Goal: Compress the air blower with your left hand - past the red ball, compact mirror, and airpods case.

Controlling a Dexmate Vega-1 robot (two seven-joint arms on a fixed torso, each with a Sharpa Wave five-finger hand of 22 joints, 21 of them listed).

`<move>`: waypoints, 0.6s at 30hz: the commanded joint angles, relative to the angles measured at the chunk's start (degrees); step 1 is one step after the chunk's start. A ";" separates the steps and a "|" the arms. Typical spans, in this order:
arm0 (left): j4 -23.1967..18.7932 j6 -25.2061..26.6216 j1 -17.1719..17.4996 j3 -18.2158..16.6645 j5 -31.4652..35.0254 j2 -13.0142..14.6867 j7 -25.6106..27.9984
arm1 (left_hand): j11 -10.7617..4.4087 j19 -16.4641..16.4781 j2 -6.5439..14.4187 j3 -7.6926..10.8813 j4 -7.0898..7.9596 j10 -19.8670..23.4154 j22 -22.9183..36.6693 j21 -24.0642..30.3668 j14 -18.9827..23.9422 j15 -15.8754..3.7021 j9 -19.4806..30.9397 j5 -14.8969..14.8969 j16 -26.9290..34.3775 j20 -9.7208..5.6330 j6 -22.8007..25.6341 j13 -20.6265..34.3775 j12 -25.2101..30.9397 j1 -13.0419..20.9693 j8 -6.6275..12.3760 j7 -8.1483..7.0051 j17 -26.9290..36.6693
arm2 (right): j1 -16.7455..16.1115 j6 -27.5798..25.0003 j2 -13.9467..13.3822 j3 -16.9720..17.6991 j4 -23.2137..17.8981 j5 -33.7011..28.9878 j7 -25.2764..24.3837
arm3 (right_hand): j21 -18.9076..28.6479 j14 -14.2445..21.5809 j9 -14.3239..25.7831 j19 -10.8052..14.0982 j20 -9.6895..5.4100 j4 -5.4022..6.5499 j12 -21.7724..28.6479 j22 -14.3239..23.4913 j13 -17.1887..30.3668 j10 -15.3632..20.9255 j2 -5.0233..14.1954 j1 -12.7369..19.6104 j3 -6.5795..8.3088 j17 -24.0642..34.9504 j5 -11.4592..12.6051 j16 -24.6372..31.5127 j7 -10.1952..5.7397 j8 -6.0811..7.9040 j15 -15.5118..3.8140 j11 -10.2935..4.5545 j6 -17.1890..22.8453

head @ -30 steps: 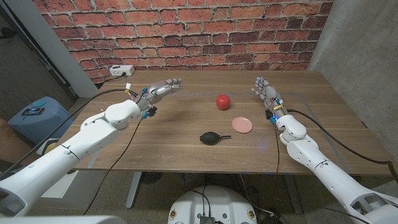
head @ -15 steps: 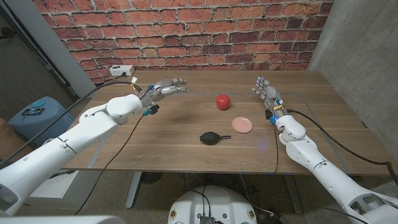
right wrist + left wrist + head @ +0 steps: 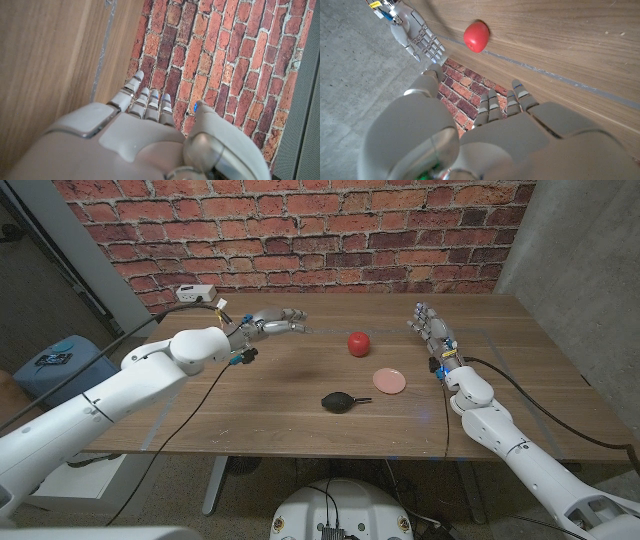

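The wooden desk runs up to a red brick wall at 12 o'clock. The left arm comes in from 8 o'clock, and the left hand hangs above the desk at about 10 o'clock, fingers stretched out and apart toward the middle, holding nothing. The right arm comes in from 4 o'clock; the right hand stands at about 2 o'clock with fingers up and slightly apart, empty. A white power strip sits at the far desk edge near 11 o'clock. A pink round compact mirror lies at about 3 o'clock from the centre. The red ball sits near 1 o'clock, well apart from the left hand. The black air blower lies near the desk's centre, at 7 o'clock from the mirror, nozzle pointing right, untouched.
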 commanded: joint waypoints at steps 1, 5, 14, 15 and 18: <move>-5.38 5.33 -0.95 1.36 2.60 2.51 -1.23 | 0.22 0.31 0.10 -0.03 0.10 0.65 0.24 -0.25 1.21 0.06 0.22 0.63 0.59 0.18 0.90 0.63 0.86 1.13 0.45 0.31 0.23 | -1.12 0.01 -0.79 0.79 -1.29 0.24 -0.48 | 0.20 0.05 0.27 0.10 -3.55 -0.09 0.05 0.18 0.27 -0.12 -0.29 0.33 0.38 0.11 -0.20 0.28 0.38 0.02 -2.05 0.43 0.26; -6.08 5.85 -1.40 1.90 3.30 2.56 -1.72 | 0.26 0.47 0.09 -0.10 0.13 1.23 0.28 -0.36 1.75 -0.19 0.31 0.72 0.65 0.28 1.24 1.16 1.52 1.72 0.51 0.50 0.28 | -1.19 0.27 -0.72 0.92 -1.05 0.43 -0.30 | 0.19 0.02 0.27 0.07 -3.54 -0.14 0.02 0.18 0.27 -0.20 -0.31 0.32 0.45 0.11 -0.23 0.27 0.48 0.00 -2.01 0.64 0.19; -7.58 7.52 -2.49 2.96 4.65 2.81 -3.09 | 0.57 0.73 0.01 -0.30 0.23 0.98 0.34 -0.46 2.12 -0.25 0.42 0.80 0.60 0.38 1.63 1.80 1.96 2.28 0.55 0.69 0.34 | -1.38 0.66 -0.66 1.18 -1.10 0.46 -0.50 | 0.20 -0.03 0.27 0.08 -3.46 -0.40 0.04 0.18 0.27 -0.21 -0.42 0.46 0.61 0.05 -0.27 0.23 0.59 0.01 -1.97 0.79 0.19; -7.71 7.61 -2.46 2.97 4.71 2.84 -3.11 | 0.64 0.74 -0.02 -0.34 0.26 1.11 0.34 -0.49 2.15 -0.24 0.43 0.80 0.58 0.43 1.66 1.90 2.10 2.35 0.54 0.70 0.35 | -1.40 0.80 -0.63 1.21 -1.07 0.46 -0.45 | 0.19 -0.01 0.27 0.07 -3.47 -0.43 0.04 0.18 0.27 -0.22 -0.44 0.47 0.63 0.05 -0.27 0.24 0.61 0.01 -2.00 0.77 0.18; -8.05 7.68 -2.73 3.37 5.09 2.90 -3.74 | 0.71 0.81 -0.04 -0.45 0.32 1.09 0.36 -0.54 2.48 -0.25 0.47 0.82 0.65 0.51 1.83 2.14 2.30 2.49 0.55 0.77 0.38 | -1.46 1.03 -0.68 1.23 -1.10 0.39 -0.32 | 0.20 -0.03 0.27 0.08 -3.47 -0.50 0.04 0.18 0.27 -0.22 -0.45 0.50 0.69 0.04 -0.29 0.23 0.64 0.01 -1.94 0.76 0.18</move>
